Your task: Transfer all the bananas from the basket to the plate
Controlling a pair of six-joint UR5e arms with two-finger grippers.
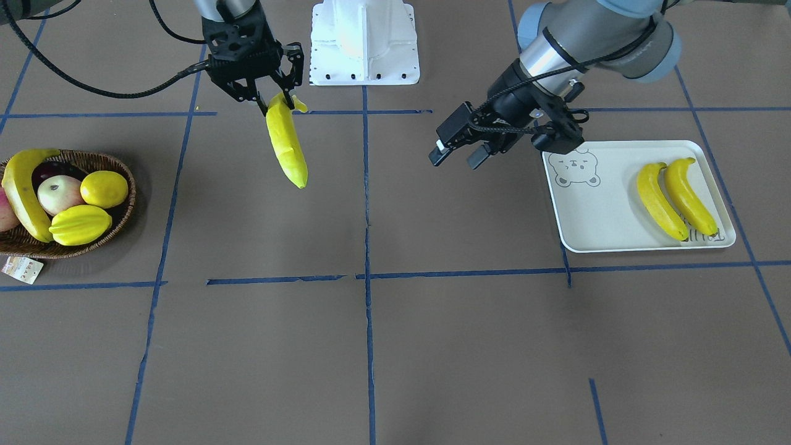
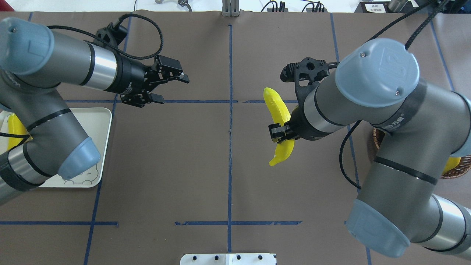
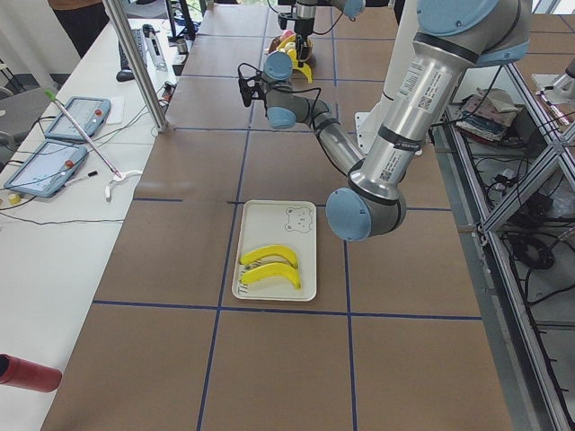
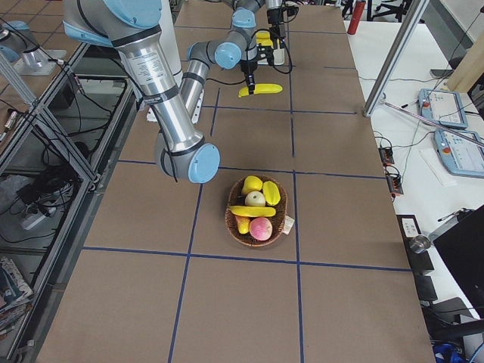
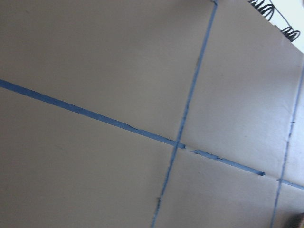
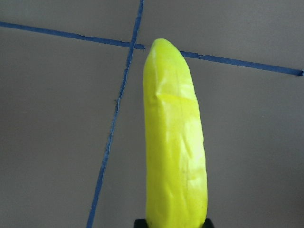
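Lemon [image 1: 104,188], starfruit [image 1: 80,224], apple [image 1: 59,193] clustered together; blue tape grid [image 1: 366,185].

The table [image 1: 432,346] is brown, crossed by blue tape lines [image 1: 367,216]; the basket [image 1: 126,216] sits at the robot's right end, its paper tag [image 1: 22,269] just beside it; the plate [image 1: 593,216] lies well apart at the left end; a white mounting base [image 1: 364,43] stands at the robot's edge.

I see two bananas [image 1: 658,201] at the plate's [image 1: 593,216] end, one in the basket [image 1: 117,230], one banana [image 1: 286,145] clamped in the right gripper [image 1: 276,102].
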